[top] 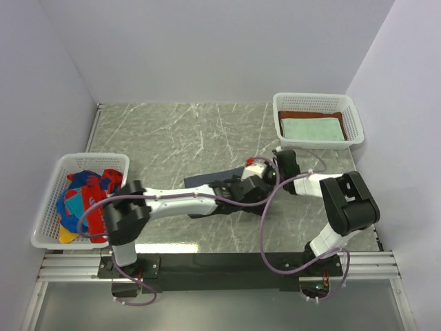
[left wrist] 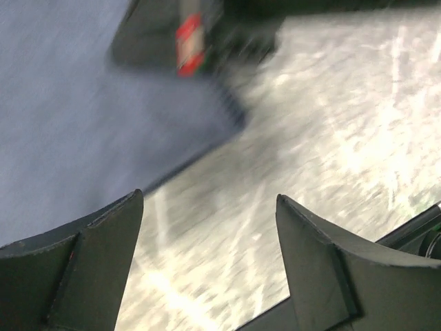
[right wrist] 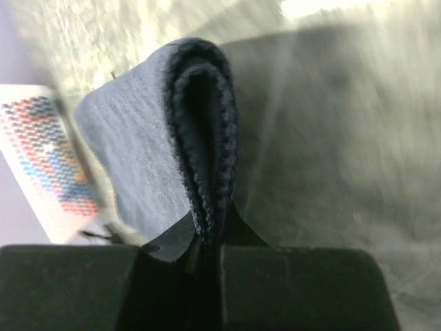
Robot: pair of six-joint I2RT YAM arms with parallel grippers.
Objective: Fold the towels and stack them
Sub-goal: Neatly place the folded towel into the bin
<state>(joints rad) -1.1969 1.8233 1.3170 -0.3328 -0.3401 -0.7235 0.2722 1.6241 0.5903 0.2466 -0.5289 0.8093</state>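
A dark slate-blue towel (top: pixel 203 181) lies on the marble table at the middle, mostly under the two arms. My right gripper (right wrist: pixel 207 238) is shut on a folded edge of this towel (right wrist: pixel 200 138), whose fold stands up between the jaws. My left gripper (left wrist: pixel 209 196) is open just beside the towel (left wrist: pixel 83 117), with only bare table between its fingers. From above, the left gripper (top: pixel 227 189) and right gripper (top: pixel 251 172) sit close together over the cloth. A mint-green towel (top: pixel 312 128) lies folded on a rust-brown one (top: pixel 310 114).
A white mesh basket (top: pixel 313 96) at the back right holds the mint and rust towels. Another white basket (top: pixel 48 207) at the left edge holds bright red, blue and yellow towels (top: pixel 86 196). White walls close in the table on three sides.
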